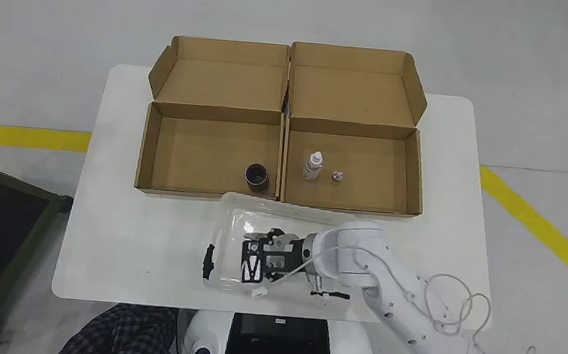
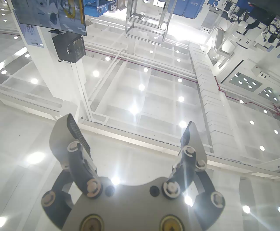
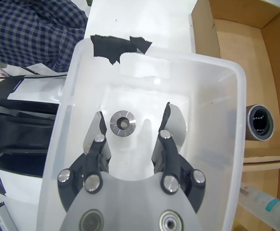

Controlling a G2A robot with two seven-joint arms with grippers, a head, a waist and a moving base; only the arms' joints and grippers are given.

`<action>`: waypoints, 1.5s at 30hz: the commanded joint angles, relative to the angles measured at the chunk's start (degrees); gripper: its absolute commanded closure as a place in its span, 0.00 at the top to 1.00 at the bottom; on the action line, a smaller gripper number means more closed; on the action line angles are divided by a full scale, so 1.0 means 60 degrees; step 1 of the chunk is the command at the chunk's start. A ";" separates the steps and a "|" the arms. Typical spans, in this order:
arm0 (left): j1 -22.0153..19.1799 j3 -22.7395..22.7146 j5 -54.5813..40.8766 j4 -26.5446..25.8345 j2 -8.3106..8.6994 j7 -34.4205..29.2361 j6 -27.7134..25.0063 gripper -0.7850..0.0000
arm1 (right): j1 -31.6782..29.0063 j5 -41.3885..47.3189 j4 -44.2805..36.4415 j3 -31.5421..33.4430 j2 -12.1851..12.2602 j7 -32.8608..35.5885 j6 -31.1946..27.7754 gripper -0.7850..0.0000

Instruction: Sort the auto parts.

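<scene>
Hanging inside the bin (image 3: 239,98), right end effector (image 3: 134,117) gapes wide beside a ring (image 3: 114,126).

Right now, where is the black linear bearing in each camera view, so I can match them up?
Top view: black linear bearing inside the left cardboard box, at its near right corner.
Right wrist view: the bearing sits just outside the clear plastic bin, in the box.
Left wrist view: faces the ceiling, away from the table.
Shared landmark: the bin, next to the bearing in both table views.
</scene>
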 commanded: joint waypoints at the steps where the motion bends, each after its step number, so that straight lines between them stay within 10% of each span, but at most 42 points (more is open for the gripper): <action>1: 0.0000 0.0000 0.0000 0.0000 0.0000 0.0000 0.0000 1.00 | 0.0053 0.0007 0.0135 -0.0070 -0.0008 0.0012 0.0011 0.62; 18: 0.0000 0.0000 0.0000 0.0000 0.0000 0.0000 0.0000 1.00 | 0.0637 -0.0241 0.1033 -0.1093 -0.0212 -0.0136 0.0090 0.44; 26: 0.0000 0.0000 0.0000 0.0000 0.0000 0.0000 0.0000 1.00 | 0.0721 -0.0175 0.1063 -0.1070 -0.0195 -0.0121 0.0177 0.00; 45: 0.0000 0.0000 0.0000 0.0000 0.0000 0.0000 0.0000 1.00 | 0.0421 0.0300 -0.1182 0.0285 0.0140 -0.0651 0.0584 0.00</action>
